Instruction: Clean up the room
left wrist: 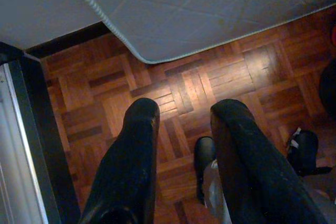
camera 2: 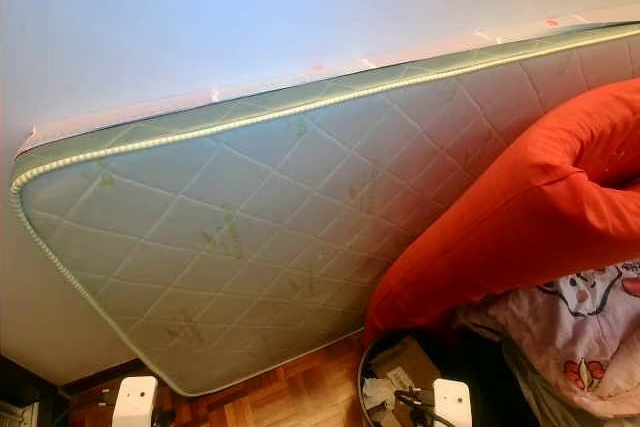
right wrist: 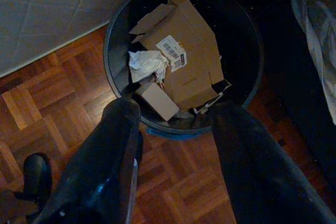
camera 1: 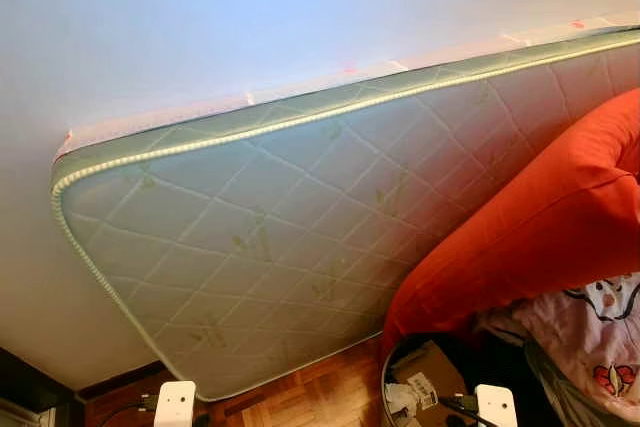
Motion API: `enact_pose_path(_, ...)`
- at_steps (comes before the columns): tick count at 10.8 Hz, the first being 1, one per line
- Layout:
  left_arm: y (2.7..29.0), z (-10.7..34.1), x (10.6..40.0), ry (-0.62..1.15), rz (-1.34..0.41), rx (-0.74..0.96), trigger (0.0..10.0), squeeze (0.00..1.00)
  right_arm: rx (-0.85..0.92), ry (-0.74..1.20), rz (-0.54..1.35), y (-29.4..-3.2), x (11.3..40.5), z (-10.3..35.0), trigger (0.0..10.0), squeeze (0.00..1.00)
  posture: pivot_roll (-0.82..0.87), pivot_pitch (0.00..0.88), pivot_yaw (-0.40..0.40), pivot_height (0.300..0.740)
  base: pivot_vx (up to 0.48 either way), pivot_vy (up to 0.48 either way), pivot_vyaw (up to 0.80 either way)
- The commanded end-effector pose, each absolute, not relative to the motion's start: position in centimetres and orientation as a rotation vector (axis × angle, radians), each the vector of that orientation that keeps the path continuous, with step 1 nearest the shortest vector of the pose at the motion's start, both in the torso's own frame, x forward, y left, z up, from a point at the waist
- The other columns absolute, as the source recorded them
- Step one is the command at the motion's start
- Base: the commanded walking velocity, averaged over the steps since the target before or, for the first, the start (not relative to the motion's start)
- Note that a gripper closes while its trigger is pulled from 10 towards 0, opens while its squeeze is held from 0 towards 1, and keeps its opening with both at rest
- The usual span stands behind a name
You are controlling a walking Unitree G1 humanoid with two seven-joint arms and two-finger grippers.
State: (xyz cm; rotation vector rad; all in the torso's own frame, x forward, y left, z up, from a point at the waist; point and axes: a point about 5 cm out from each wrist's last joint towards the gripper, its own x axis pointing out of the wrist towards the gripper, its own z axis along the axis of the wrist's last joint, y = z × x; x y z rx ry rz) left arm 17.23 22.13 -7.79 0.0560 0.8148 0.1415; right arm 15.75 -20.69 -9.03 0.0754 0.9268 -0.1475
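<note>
While upright, pale quilted mattress (camera 1: 270, 247) leans on wall (camera 1: 200, 27) | green-piped edge

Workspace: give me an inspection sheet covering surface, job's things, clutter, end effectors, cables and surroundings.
Surface: wooden parquet floor, bare where it shows.
Job's things: round dark bin holding flattened cardboard, crumpled white paper and a small box.
Clutter: red cushion and flowered bedding piled beside the bin.
End effectors: left end effector open over the floor, holding nothing; right end effector open above the near rim of the bin, holding nothing.
Cables: thin dark leads at the white wrist units.
Surroundings: quilted mattress leaning against a white wall; dark baseboard.
</note>
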Motion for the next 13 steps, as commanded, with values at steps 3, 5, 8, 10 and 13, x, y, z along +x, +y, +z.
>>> enact_pose_path(3, 21.99, -8.02, 16.82, 0.826, 0.15, 0.049, 10.0, 0.0, 0.107, 0.925, -0.173, -20.65, 15.67, -9.08, 10.0, 0.0, 0.18, 0.019, -0.023, 0.74, 0.0, 0.0, -0.26)
enact_pose_path(5, 21.92, -7.98, 16.97, 0.824, 0.148, 0.046, 10.0, 0.0, 0.105, 0.92, -0.168, -20.6, 15.82, -9.02, 10.0, 0.0, 0.18, 0.022, -0.025, 0.74, 0.0, 0.0, -0.8)
enact_pose_path(8, 22.16, -7.77, 17.23, 0.808, 0.158, 0.054, 10.0, 0.0, 0.109, 0.92, -0.161, -20.37, 15.93, -9.02, 10.0, 0.0, 0.18, 0.021, -0.024, 0.74, 0.0, 0.0, -0.8)
enact_pose_path(10, 22.23, -7.76, 17.21, 0.809, 0.154, 0.061, 10.0, 0.0, 0.113, 0.922, -0.16, -20.21, 15.89, -9.07, 10.0, 0.0, 0.18, 0.022, -0.02, 0.74, 0.0, 0.0, -0.8)
enact_pose_path(13, 22.45, -7.6, 17.52, 0.81, 0.148, 0.068, 10.0, 0.0, 0.114, 0.927, -0.15, -19.79, 15.78, -9.17, 10.0, 0.0, 0.18, 0.009, -0.01, 0.74, 0.0, 0.0, -0.8)
